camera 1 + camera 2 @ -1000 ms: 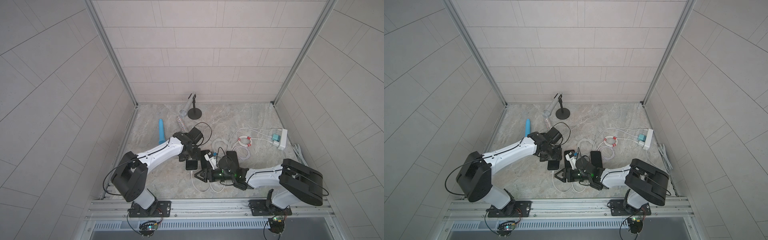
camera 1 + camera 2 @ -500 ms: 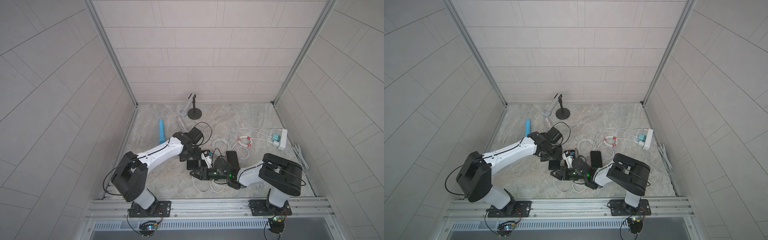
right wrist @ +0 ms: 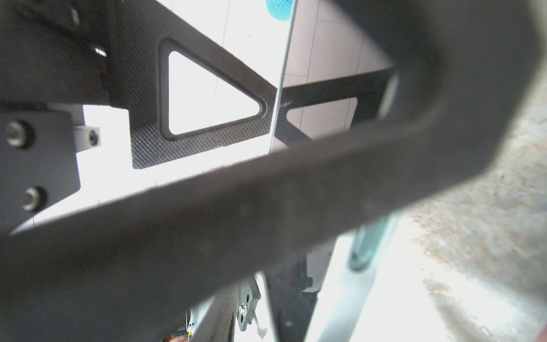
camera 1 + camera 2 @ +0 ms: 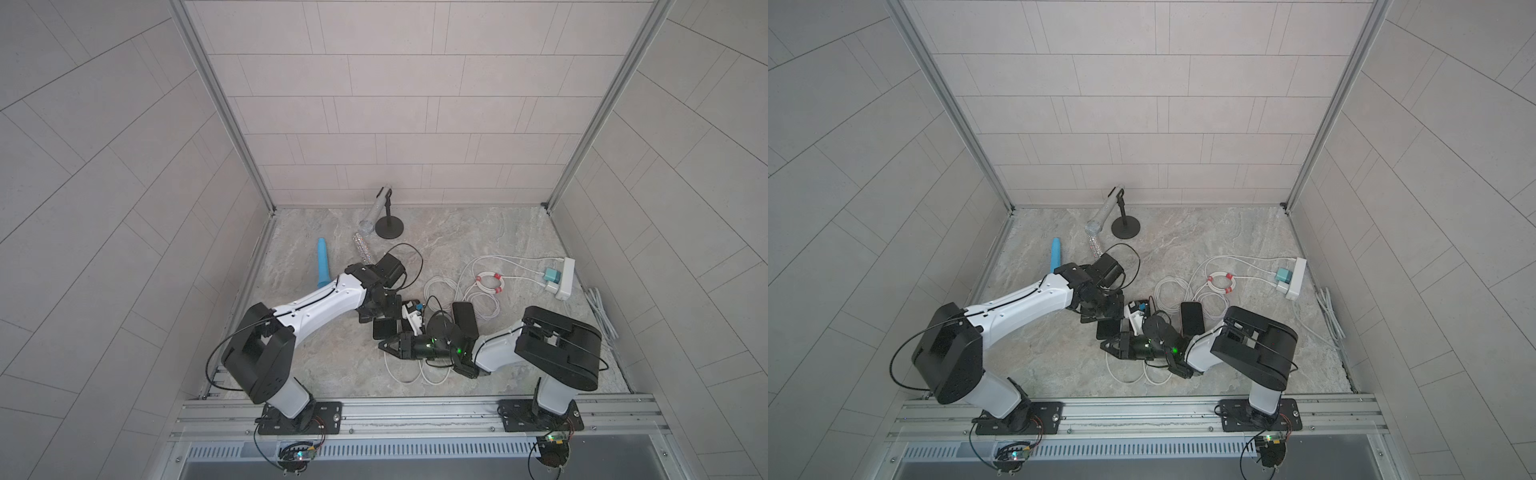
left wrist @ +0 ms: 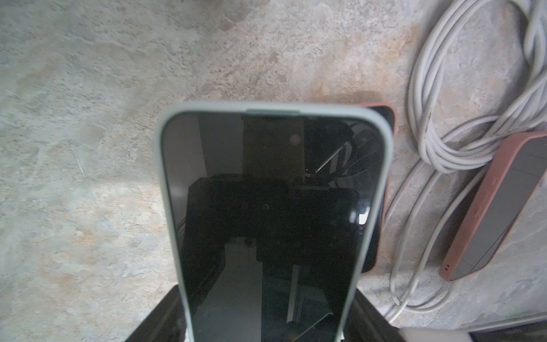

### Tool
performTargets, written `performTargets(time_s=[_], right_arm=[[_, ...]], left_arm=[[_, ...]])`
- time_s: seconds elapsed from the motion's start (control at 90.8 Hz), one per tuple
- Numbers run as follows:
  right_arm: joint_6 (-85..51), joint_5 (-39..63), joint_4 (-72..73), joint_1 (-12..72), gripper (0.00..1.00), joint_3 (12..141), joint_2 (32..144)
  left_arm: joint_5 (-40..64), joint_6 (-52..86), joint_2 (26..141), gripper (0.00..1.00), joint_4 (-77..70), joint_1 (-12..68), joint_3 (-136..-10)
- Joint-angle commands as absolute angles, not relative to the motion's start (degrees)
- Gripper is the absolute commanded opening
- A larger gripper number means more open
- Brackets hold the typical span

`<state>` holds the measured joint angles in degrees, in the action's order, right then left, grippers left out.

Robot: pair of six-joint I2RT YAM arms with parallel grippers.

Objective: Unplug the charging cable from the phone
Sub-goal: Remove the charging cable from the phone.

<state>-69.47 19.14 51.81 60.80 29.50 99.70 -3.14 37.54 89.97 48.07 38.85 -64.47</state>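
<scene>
Roughly halfway, I'd judge: the phone (image 5: 272,207) is secured, but I can't confirm the plug is out. My left fingers (image 5: 157,322) are clamped on the phone's two long sides. They hold it, in its pale case, clear of the tabletop (image 5: 88,148), about midway between the side edges and nearer the front edge than the back. A pink-cased phone (image 5: 371,254) lies flat just beneath it. The charging cable (image 4: 388,367) loops white on the tabletop toward the front edge and disappears under the right arm's wrist. Where it meets the phone is hidden in both top views, so I can't tell whether it is seated. What's left, as I read it, is a firm hold on the plug and a straight pull away from the phone.

The left arm reaches from its base at the front-left corner diagonally inward, wrist tipped down. The right arm is folded low, its forearm nearly flat over the tabletop and pointing toward the left edge, with the right fingers (image 3: 266,207) just beside the phone's front end. They look partly drawn together, but I can't tell whether they grip the cable, because the wrist view is mostly blur.
</scene>
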Motion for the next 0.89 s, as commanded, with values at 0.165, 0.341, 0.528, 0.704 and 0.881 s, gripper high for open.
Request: performTargets(time_s=[0.165,0.341,0.528,0.704,0.881], right_arm=[[-69.25,19.75,52.05,61.44,0.27,30.54,100.06],[-69.18,19.98,51.62,61.48,0.24,30.71,99.94],[-69.15,20.25,51.12,61.49,0.19,30.95,99.76],[-68.99,20.77,50.33,61.44,0.13,31.5,99.87],[-68.91,20.89,50.07,61.45,0.08,31.51,99.89]], left_arm=[[-2.56,37.36,88.46,0.0,47.48,38.13,-64.93],[-2.59,37.36,88.76,0.0,47.45,38.14,-64.8],[-3.11,37.35,88.85,0.0,47.44,38.14,-64.21],[-3.38,37.19,88.69,0.0,47.42,38.14,-64.07],[-3.63,37.18,88.68,0.0,47.38,38.14,-64.0]])
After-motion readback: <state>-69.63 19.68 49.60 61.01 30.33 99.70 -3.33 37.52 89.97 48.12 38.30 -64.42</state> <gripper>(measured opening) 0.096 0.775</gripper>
